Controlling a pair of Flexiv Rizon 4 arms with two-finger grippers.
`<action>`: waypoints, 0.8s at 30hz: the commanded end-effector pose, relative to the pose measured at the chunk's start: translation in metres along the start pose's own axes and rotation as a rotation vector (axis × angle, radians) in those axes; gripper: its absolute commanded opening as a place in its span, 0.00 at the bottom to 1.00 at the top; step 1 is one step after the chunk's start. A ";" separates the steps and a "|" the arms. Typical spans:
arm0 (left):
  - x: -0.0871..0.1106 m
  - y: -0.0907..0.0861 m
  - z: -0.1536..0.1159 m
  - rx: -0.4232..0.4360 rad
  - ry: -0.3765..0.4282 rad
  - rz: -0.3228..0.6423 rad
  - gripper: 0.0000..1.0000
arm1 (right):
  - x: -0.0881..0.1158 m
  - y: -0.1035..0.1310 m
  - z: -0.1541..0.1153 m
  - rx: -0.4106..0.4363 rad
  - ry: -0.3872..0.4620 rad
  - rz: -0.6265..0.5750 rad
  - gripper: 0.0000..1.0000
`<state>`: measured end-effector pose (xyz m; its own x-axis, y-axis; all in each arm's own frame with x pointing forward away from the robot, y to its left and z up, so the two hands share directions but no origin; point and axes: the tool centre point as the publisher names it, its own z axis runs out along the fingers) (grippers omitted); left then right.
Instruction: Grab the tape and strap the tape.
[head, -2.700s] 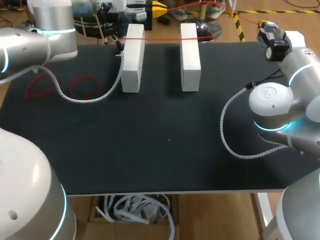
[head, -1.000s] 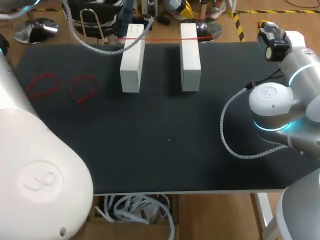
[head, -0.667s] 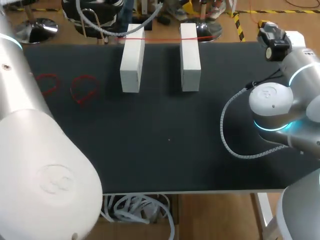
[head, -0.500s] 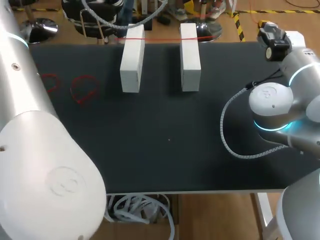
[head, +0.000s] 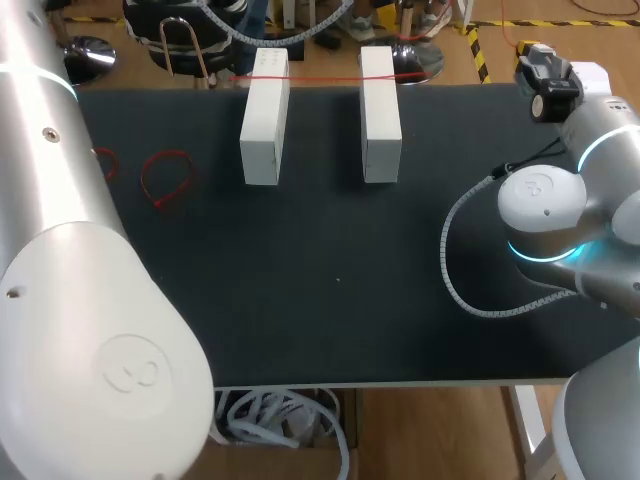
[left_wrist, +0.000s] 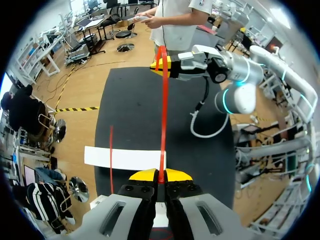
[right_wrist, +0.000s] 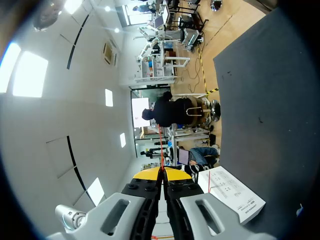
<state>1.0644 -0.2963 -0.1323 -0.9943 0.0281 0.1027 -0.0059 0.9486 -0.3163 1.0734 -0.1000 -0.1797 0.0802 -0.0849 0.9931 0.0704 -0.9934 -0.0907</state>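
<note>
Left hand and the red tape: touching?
Touching. In the left wrist view the red tape runs straight into the left hand and is pinched between its shut yellow tips.

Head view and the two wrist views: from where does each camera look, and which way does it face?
Head view: above and behind, looking down on the table; left arm and right arm show.
Left wrist view: on the left wrist, looking across the table toward the right gripper; left gripper shows, shut on the red tape.
Right wrist view: on the right wrist, looking past a white block; right gripper shows, shut on the red tape.
Shared: the red tape, in all three.
</note>
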 end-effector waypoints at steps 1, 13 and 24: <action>-0.004 -0.003 -0.001 -0.011 0.010 0.003 0.00 | 0.001 0.001 0.000 0.003 -0.002 -0.001 0.00; -0.004 -0.003 -0.001 -0.011 0.010 0.003 0.00 | 0.003 0.005 0.002 0.001 -0.002 -0.044 0.00; -0.004 -0.003 -0.001 -0.011 0.010 0.003 0.00 | 0.018 0.046 0.003 0.065 -0.127 -0.466 0.00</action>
<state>1.0684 -0.2981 -0.1324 -0.9934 0.0346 0.1094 -0.0011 0.9505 -0.3108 1.0843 -0.1335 -0.1805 0.0854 0.2244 0.9708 0.0906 -0.9720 0.2167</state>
